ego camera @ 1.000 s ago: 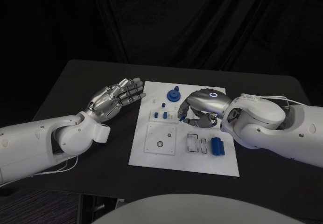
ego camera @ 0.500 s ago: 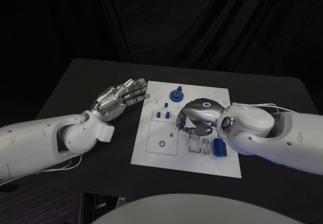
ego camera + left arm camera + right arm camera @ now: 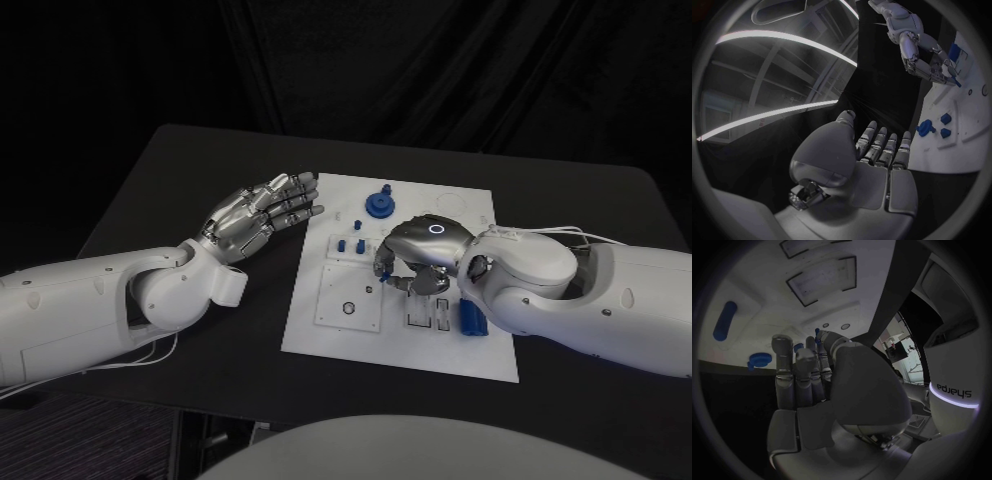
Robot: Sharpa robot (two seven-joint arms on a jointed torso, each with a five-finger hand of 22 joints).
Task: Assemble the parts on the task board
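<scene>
Fingers of the left hand (image 3: 260,215) spread apart, holding nothing, above the table (image 3: 159,190) just beside the task board's (image 3: 346,330) left edge in the head view; the right hand (image 3: 418,255) bends over the board's middle, its grip hidden. From the left wrist, a small blue part (image 3: 957,83) sits between the right fingertips. From the right wrist, a blue cylinder (image 3: 724,327) lies on the board.

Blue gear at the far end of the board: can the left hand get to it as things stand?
Probably yes. The left hand is open at the board's left edge, and nothing lies between it and the blue gear. The right hand works nearer the middle, clear of that path.
</scene>
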